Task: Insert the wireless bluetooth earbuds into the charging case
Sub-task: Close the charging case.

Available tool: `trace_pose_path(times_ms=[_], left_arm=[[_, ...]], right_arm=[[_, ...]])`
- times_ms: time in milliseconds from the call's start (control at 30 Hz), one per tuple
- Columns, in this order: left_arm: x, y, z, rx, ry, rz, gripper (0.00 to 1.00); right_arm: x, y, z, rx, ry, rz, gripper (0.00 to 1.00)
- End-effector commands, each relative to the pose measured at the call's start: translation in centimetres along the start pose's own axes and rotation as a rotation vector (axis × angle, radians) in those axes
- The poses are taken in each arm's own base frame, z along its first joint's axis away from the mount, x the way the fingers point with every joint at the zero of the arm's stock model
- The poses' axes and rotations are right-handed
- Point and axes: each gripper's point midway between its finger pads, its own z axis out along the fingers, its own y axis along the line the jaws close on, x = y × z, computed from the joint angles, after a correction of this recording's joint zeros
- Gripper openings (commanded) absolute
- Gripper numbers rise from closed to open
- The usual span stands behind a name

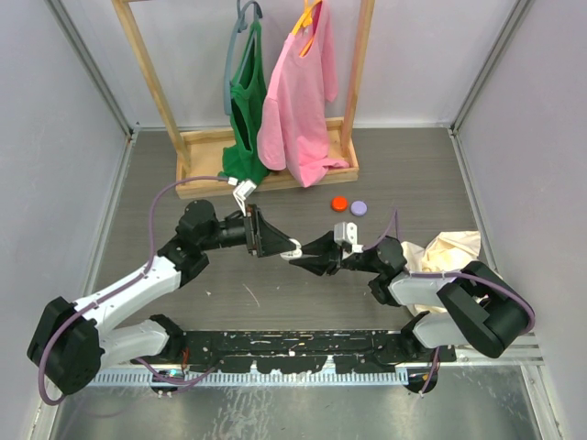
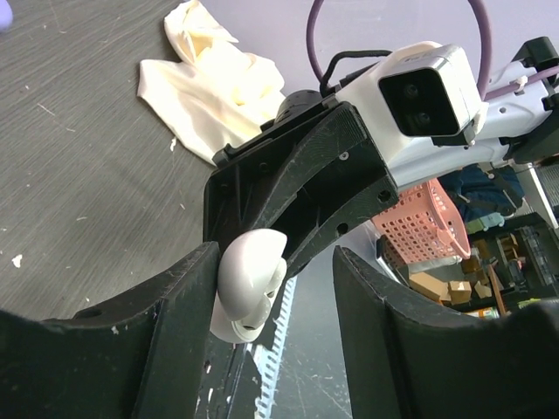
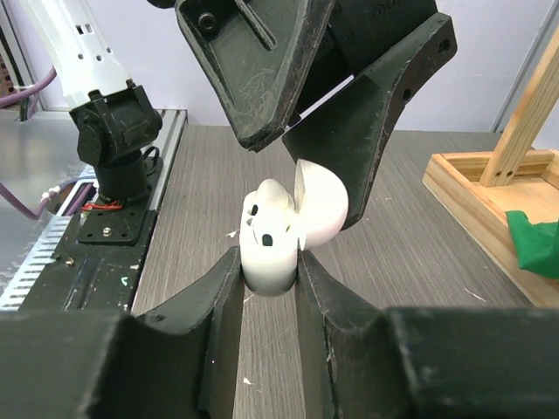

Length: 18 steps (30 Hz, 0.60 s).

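the right gripper (image 3: 269,271) is pinching one open case (image 3: 284,223). the left gripper (image 2: 275,262) is holding its fingers spread around the lid (image 3: 321,205). one red disc (image 1: 339,203) and one purple disc (image 1: 359,208) are lying beyond.

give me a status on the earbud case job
Right gripper shut on white rounded plastic charging case, lid open. Left gripper open, straddling the case. Earbuds cannot be made out. Nothing in the way.

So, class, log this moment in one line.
right gripper: shut on charging case | lid: open | left gripper: open, one finger against case
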Motion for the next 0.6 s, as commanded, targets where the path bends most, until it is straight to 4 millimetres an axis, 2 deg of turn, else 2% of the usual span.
trace_pose_path(times_ms=[0,333,433,567], left_arm=[[-1.0,-3.1,-0.6,0.109,-0.028,0.074,0.55],[-0.7,-3.5,-1.1,0.116,-0.021,0.093,0.57],[-0.6,-2.1,-1.3,0.036,-0.029,0.112,0.6],[-0.7,0.9,-2.4,-0.159,-0.06,0.144,0.65]], right_arm=[[-1.6,-0.2,0.7,-0.022,-0.026,-0.038,0.01],[-0.6,-0.3,0.4,-0.011,0.016,-0.006,0.01],[-0.1,-0.8,0.4,0.025,0.04,0.022,0.01],[0.8,-1.8,0.1,0.091,0.091,0.077,0.01]])
